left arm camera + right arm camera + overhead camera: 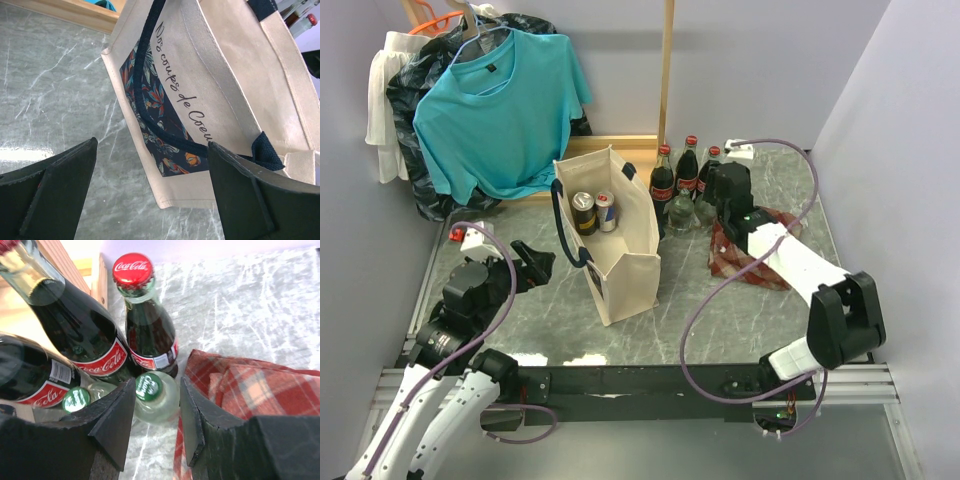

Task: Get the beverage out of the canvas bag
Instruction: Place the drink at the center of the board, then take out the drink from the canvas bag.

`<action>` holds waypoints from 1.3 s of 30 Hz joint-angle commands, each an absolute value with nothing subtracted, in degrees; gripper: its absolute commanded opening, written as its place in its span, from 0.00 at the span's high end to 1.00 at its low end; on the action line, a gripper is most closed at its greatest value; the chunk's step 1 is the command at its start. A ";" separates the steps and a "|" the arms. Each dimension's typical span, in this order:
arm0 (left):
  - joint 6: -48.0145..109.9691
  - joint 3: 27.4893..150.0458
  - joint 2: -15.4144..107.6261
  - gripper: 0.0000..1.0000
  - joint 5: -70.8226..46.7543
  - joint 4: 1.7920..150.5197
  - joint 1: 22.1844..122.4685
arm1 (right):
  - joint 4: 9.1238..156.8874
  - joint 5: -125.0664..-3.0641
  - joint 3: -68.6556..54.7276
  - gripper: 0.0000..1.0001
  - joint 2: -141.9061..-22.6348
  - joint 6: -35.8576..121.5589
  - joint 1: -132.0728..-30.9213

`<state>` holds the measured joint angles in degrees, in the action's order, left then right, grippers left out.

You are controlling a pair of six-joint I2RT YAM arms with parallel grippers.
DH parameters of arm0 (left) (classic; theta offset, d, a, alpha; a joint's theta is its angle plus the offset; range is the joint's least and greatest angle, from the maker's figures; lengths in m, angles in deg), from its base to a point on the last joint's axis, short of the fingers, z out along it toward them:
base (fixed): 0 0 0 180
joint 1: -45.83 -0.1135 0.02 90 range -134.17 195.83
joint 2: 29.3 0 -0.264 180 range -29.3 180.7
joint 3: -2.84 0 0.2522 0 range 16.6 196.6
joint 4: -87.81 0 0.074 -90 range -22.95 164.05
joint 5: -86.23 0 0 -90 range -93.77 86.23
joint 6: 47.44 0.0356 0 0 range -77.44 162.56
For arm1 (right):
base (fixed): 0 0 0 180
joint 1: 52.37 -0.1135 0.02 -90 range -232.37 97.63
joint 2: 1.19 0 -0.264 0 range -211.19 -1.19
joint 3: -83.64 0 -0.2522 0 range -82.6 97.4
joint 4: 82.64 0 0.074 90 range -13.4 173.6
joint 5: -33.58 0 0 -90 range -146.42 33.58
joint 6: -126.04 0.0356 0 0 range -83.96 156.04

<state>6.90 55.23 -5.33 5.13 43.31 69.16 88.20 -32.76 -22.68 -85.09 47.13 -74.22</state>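
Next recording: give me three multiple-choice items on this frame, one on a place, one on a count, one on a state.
1. Where are the two cans? A) inside the canvas bag B) on the plaid cloth C) by the left arm's base
2. How many red-capped cola bottles are in view? A) one B) three C) five
3. How is the left gripper? A) shut on a handle B) shut on a can C) open, empty

1 A: both show in the bag's open mouth. 2 B: three red caps stand to the right of the bag. 3 C: its jaws stand wide apart, gripping nothing.
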 commanded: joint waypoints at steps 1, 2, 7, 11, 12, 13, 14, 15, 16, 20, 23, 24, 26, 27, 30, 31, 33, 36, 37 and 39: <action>6.78 56.41 -6.54 0.04 4.58 45.05 69.21 | 86.59 -30.67 -23.71 0.52 -79.33 47.73 -73.82; 6.70 56.41 -6.62 0.04 4.58 45.05 69.29 | 85.89 -30.24 -23.80 0.52 -78.45 47.81 -73.82; 6.96 56.24 -6.89 0.04 3.44 45.49 69.21 | 80.62 -31.02 -24.06 0.52 -74.07 48.95 -73.99; 7.05 56.32 -6.71 0.04 3.08 45.40 69.21 | 77.54 -32.60 -25.03 0.52 -70.45 50.01 -74.78; 7.05 56.32 -6.80 0.04 2.91 45.49 69.21 | 76.23 -33.30 -25.29 0.52 -69.75 50.62 -74.96; 7.05 56.32 -7.06 0.04 2.91 45.57 69.21 | 75.70 -33.48 -25.47 0.52 -68.35 50.89 -75.13; 7.05 56.24 -7.41 0.04 2.99 45.58 69.21 | 75.17 -33.48 -25.64 0.52 -67.56 51.41 -75.22; 6.88 56.24 -7.42 0.04 3.08 45.58 69.21 | 74.29 -33.57 -26.08 0.52 -66.85 51.59 -75.31; 6.96 56.24 -7.68 0.04 3.08 45.58 69.21 | 73.85 -33.57 -26.26 0.52 -65.45 51.85 -75.31; 7.22 56.15 -7.50 0.04 1.77 46.01 69.21 | 70.61 -35.94 -26.00 0.50 -62.81 52.82 -75.40; 7.49 56.15 -7.33 0.04 1.15 46.10 69.21 | 68.32 -38.05 -25.47 0.49 -61.40 53.09 -75.48; 7.58 56.15 -7.33 0.04 0.89 46.10 69.21 | 67.79 -38.32 -25.38 0.49 -61.13 53.17 -75.57; 7.49 56.15 -7.59 0.04 1.06 46.10 69.21 | 66.03 -38.93 -25.03 0.49 -60.25 52.83 -75.92; 7.40 56.15 -7.77 0.04 1.24 46.02 69.21 | 65.50 -39.11 -24.94 0.49 -59.90 52.82 -75.92; 7.23 56.06 -8.21 0.04 2.02 45.84 69.21 | 63.83 -40.51 -24.15 0.49 -58.59 52.39 -76.01; 7.22 56.06 -8.29 0.04 2.38 45.84 69.21 | 63.22 -41.04 -23.63 0.49 -58.58 52.30 -76.10; 7.22 56.15 -8.03 0.04 2.56 45.84 69.21 | 61.20 -43.14 -21.26 0.49 -58.67 51.86 -76.10; 7.22 56.15 -7.33 0.04 2.82 45.75 69.21 | 59.43 -46.30 -17.83 0.49 -59.54 51.59 -76.28; 7.22 56.24 -7.07 0.04 3.08 45.75 69.21 | 59.26 -47.19 -17.04 0.48 -59.98 51.33 -76.45; 7.22 56.15 -6.54 0.04 3.26 45.75 69.21 | 58.99 -49.03 -14.58 0.48 -61.73 50.72 -76.71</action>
<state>6.94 55.23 -7.43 2.31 43.86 69.16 59.66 -44.22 -20.82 -60.35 51.98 -75.88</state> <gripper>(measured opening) 0.966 0.517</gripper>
